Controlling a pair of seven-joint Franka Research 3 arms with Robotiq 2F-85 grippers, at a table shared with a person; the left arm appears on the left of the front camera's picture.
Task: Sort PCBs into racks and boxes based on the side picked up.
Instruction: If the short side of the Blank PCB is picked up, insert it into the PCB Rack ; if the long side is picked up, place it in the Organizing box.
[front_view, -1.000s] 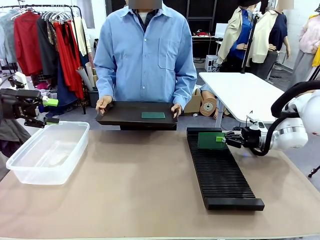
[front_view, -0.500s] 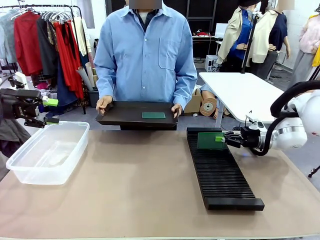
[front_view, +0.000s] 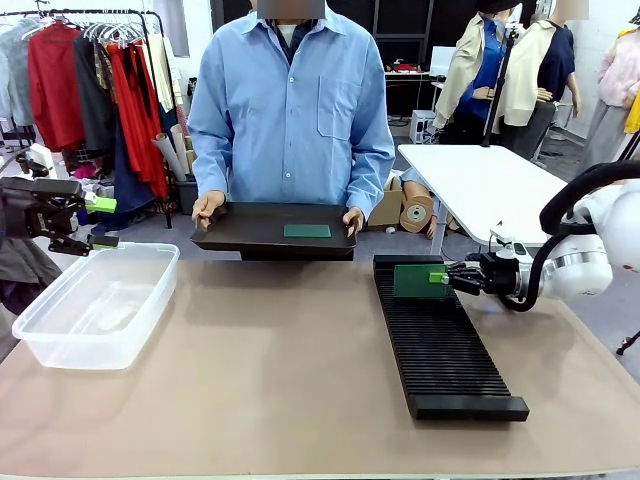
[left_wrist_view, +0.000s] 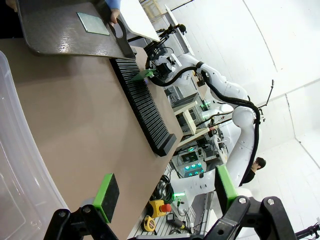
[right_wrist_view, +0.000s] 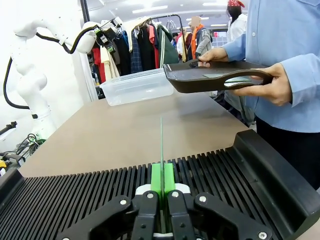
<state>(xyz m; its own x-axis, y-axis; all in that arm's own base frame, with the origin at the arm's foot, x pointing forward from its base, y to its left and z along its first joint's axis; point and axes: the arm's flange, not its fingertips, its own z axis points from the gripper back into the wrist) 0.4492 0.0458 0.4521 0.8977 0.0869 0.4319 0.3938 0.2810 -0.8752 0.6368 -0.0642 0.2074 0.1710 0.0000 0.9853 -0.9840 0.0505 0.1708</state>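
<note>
Jaws of the right gripper (front_view: 438, 278) are closed on a PCB (front_view: 410, 281), its near short edge pinched between the green pads. The board stands upright on its long edge, crosswise over the far end of the rack (front_view: 440, 350), close to the raised end wall (whether the lower edge sits in a slot I cannot tell). The rack lies lengthwise on the right half of the table (front_view: 260, 380). The left gripper (front_view: 102, 222) hangs with jaws wide apart above the far left corner of the tub (front_view: 95, 305), which sits on the table's left side. The person (front_view: 290, 110) at the far side holds a black tray (front_view: 250, 232) level, just beyond the table edge. A second PCB (front_view: 306, 231) lies flat on it, right of centre.
</note>
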